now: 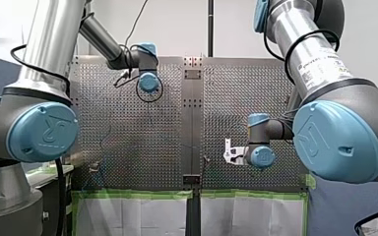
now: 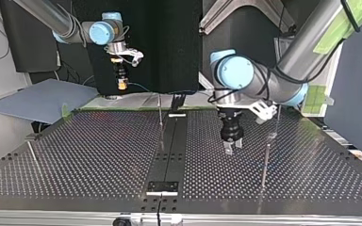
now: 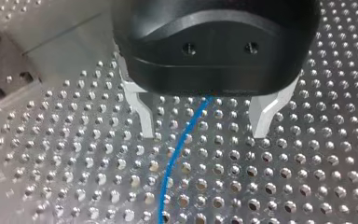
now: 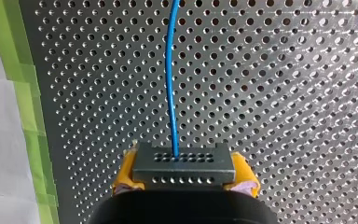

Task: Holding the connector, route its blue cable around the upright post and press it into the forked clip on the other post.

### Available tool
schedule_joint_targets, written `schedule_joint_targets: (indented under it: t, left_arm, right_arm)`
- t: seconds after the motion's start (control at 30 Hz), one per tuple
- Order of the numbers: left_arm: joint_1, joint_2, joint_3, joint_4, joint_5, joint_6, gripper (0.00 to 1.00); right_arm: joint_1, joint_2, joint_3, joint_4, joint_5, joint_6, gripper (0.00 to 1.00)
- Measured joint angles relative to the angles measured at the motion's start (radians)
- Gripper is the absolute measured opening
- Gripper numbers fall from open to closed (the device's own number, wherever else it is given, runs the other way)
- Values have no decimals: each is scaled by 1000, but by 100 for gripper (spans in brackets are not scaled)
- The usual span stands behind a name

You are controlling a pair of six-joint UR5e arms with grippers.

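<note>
Left tool (image 3: 204,125): black body with two metal fingers (image 3: 142,114) standing apart; nothing is gripped between them, and the tips hang low over the table
Right tool (image 4: 184,179): yellow pads (image 4: 123,170) pressed together on the connector, one at each of its ends
Connector (image 4: 182,161): grey block with rows of small holes on its face, held crosswise at the tips of the right tool
Blue cable (image 4: 170,79): leaves a hole near the middle of the connector's face and runs almost straight ahead of the right tool, over the table; in the left wrist view a stretch of it passes through the gap between the left tool's fingers, touching neither, and curves gently on ahead of that tool
Table (image 4: 284,93): perforated metal plate beneath both tools
Upright post (image 2: 160,123): thin rod standing beside the left tool, on the side toward the right tool
Second post (image 2: 265,162): thin rod near the left tool on its other side; whether it bears the forked clip cannot be told
Green tape (image 4: 25,107): strip along the table's edge, beside the right tool
Spacing of the tools: well apart in the top view, the right tool raised clear of the table, the left tool close above it
</note>
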Motion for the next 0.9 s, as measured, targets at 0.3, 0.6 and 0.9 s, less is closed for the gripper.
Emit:
schedule_joint_targets:
  t: [0.3,0.6,0.9]
  left_arm:
    - [11,-49,23,-24,9,-8,98]
    - [20,-57,23,-44,-9,-28,98]
    - [13,-58,2,-65,-41,-33,98]
  right_arm:
    - [0,0,0,-2,-1,0,0]
    - [0,0,0,-1,-1,0,0]
    - [1,-1,1,1,-1,0,0]
